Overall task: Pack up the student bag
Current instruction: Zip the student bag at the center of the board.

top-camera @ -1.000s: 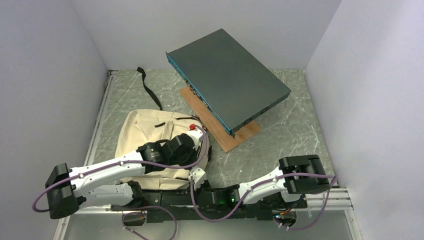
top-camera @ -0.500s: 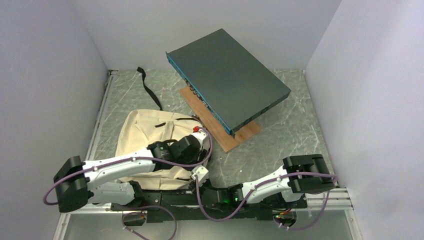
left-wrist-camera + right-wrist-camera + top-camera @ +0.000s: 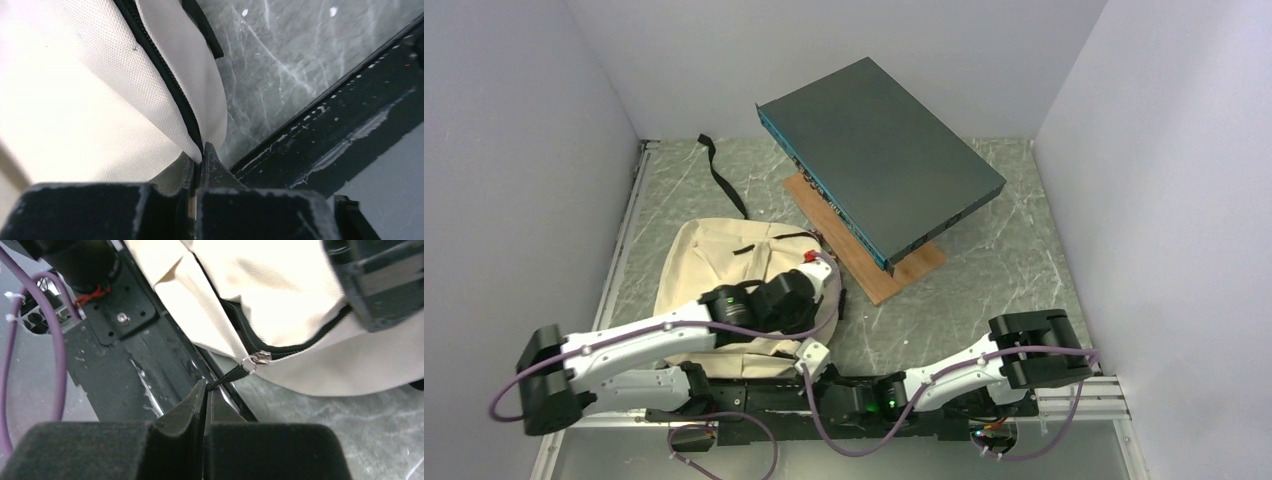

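The cream student bag [image 3: 709, 262] lies at the near left of the table, under my left arm. My left gripper [image 3: 200, 152] is shut on the bag's cream fabric right beside the black zipper [image 3: 160, 65], at the bag's near edge; in the top view it sits at that edge [image 3: 799, 338]. My right gripper [image 3: 206, 385] is shut on the black zipper pull cord [image 3: 231, 375], which runs taut to the silver slider [image 3: 256, 359]. In the top view the right gripper [image 3: 811, 360] is just below the bag's near right corner. The zipper gapes slightly behind the slider.
A big dark grey flat box [image 3: 879, 160] rests tilted on a wooden board [image 3: 879, 270] at the back centre. A loose black strap [image 3: 722, 180] trails toward the back left. The black mounting rail [image 3: 754, 395] runs along the near edge. White walls close three sides.
My right gripper has shifted a little left along the bag's near edge with the pull cord in it. My left arm is about where it was, still pinching the fabric.
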Action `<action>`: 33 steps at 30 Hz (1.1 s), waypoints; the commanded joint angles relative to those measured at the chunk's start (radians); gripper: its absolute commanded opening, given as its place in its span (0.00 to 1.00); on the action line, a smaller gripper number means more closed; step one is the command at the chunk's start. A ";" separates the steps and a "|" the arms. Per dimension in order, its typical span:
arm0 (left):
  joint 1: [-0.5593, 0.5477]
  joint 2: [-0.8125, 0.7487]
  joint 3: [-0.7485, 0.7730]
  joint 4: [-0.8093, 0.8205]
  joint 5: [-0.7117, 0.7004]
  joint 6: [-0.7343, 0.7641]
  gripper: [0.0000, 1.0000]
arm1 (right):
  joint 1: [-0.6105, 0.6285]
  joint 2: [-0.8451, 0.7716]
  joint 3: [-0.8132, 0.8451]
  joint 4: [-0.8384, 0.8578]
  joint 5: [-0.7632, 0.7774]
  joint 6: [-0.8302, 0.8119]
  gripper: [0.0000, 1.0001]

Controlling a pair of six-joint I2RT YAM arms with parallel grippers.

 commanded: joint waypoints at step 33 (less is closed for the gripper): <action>0.003 -0.356 0.062 0.064 0.029 0.030 0.20 | -0.069 -0.106 -0.080 0.214 -0.403 0.112 0.47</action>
